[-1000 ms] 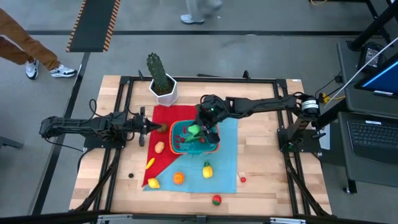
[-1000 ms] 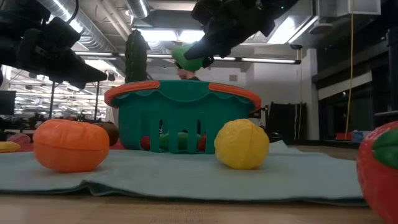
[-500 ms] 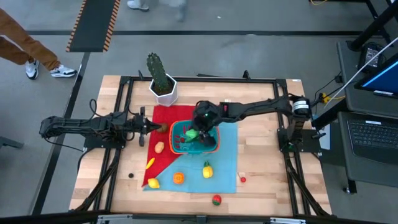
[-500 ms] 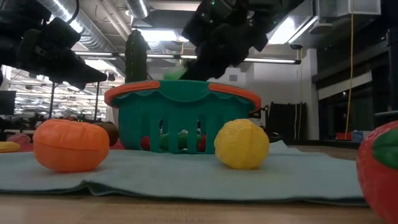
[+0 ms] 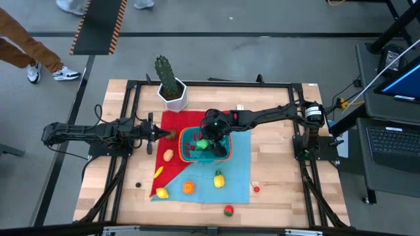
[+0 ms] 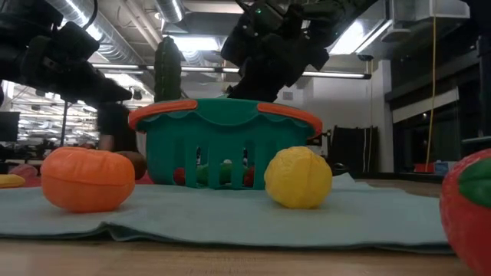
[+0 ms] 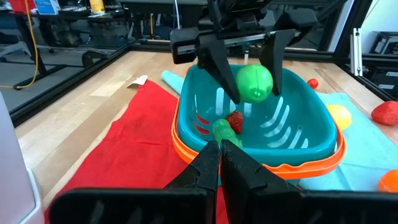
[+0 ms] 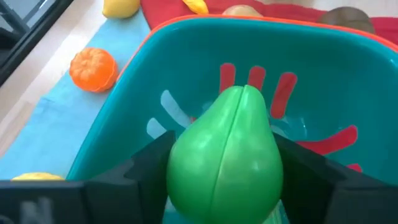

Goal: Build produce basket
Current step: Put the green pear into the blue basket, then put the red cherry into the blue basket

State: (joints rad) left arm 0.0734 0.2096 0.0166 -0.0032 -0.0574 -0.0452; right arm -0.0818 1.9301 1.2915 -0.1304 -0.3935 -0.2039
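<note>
Right hand [image 7: 249, 84] is inside the small teal plastic basket with orange-red rim [image 5: 205, 145], fingers on either side of a green pear-shaped toy fruit [image 8: 227, 158] well above the basket floor; can't tell if the grip is firm or loosening. A red toy piece [image 7: 234, 121] and a green one [image 7: 224, 132] lie on the basket floor. The basket sits on red and light-blue cloths [image 5: 236, 174] mid-table. Left hand [image 5: 152, 133] is closed on nothing, parked just left of the basket. Orange [image 6: 87, 179] and yellow [image 6: 298, 177] toy fruits lie on the cloth.
</note>
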